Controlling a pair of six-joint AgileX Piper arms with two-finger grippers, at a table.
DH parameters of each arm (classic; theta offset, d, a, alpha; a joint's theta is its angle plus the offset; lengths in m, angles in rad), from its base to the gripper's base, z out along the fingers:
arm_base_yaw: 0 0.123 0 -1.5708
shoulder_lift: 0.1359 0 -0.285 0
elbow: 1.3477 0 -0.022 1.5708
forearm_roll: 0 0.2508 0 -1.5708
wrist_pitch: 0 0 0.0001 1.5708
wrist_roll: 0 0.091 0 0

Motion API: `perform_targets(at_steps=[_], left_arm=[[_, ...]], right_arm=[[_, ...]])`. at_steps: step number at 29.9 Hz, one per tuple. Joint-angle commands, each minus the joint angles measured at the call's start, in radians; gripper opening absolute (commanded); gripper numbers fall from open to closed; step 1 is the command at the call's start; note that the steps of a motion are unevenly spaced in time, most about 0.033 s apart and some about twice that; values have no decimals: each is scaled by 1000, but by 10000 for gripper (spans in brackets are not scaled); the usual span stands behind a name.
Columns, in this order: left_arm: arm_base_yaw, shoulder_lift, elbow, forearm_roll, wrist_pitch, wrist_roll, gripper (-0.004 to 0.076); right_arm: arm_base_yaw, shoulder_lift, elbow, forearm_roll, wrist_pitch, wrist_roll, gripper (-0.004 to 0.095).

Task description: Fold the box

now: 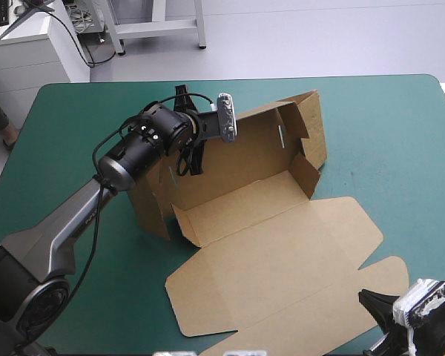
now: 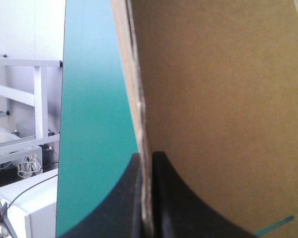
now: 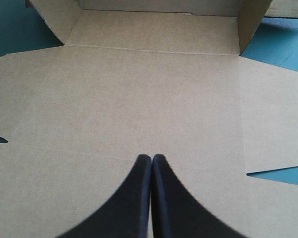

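Brown board fills what my right pincer (image 3: 151, 157) looks at. It hangs at about five o'clock of the teal-green table (image 1: 400, 133), its black fingers pressed together in one point with nothing between them, just over the near edge of the lid (image 1: 282, 252). I judge it waits there so that it does not pin the sheet while the other end is worked.

The box (image 1: 237, 200) lies mid-table. The lid is flat toward six o'clock, and the tray beyond it is half formed, with walls raised at nine, twelve and three o'clock.

Farther off, at about ten o'clock of the box, my left pincer (image 2: 146, 154) is all but closed on the top edge of a raised wall (image 2: 218, 99), one finger on each face. That grip probably keeps the wall upright, ready to be tucked.

No print, label or brand can be read on the board.
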Motion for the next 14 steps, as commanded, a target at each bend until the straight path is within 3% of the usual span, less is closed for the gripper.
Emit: perform_targets(at_steps=[1, 14], left_arm=[[-38, -91, 33, 5, -16, 29, -8], [-154, -371, 430, 127, -230, 26, -8]], right_arm=[[-3, 14, -22, -8, -71, -7, -17], [-3, 14, -22, -12, -71, -4, -17]])
